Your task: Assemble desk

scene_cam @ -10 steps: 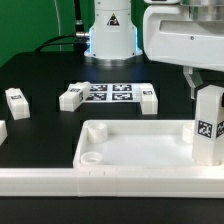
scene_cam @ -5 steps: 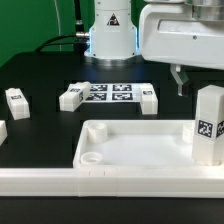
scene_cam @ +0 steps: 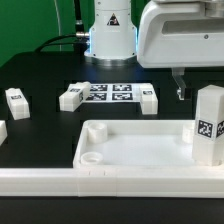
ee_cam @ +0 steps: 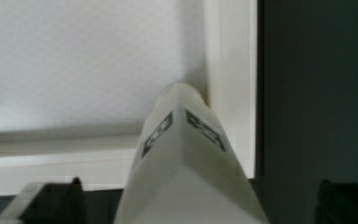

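At the exterior view's left edge I see a bit of a white piece (scene_cam: 2, 131) on the black table (scene_cam: 40, 75). I think it is a leg, but the edge cuts it off. Near it, a loose leg (scene_cam: 15, 102) lies on its side. Further along, another leg (scene_cam: 70, 97) lies just beside the marker board (scene_cam: 108, 93). A third leg (scene_cam: 147, 98) lies at the board's other end. Behind the board stands the arm's white base (scene_cam: 110, 30).

In front of all this lies the big white tabletop (scene_cam: 135, 150), hollow side up. It has a round socket (scene_cam: 90, 157) in its near corner on the exterior view's left. At the tabletop's end on the exterior view's right, a standing leg (scene_cam: 208, 125) is upright in the corner, with its tag facing me.

The gripper (ee_cam: 197, 200) is over this leg. Its fingers (scene_cam: 180, 90) are wide apart. In the wrist view I see a dark tip on each side of the leg, with a gap both ways, so they hold nothing.
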